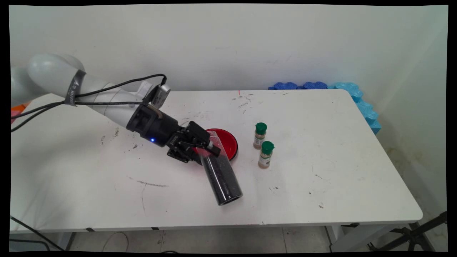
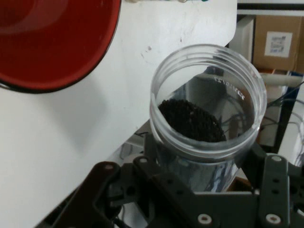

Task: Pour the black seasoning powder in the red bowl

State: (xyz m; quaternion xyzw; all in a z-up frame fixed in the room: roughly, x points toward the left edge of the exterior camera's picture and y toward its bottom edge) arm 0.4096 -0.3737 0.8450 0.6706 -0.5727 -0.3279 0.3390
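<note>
Progress: black grains all in my jar point(image 1: 220, 171); red plate point(image 1: 228, 142) shows none on it.
Gripper point(image 1: 209, 145): mine, closed round the jar just below its open rim.
Jar: clear plastic, tilted, lifted above the table point(image 1: 321, 185), mouth beside the plate.
Nearby: two green-capped spice bottles point(image 1: 263, 144), upright, untouched.
</note>
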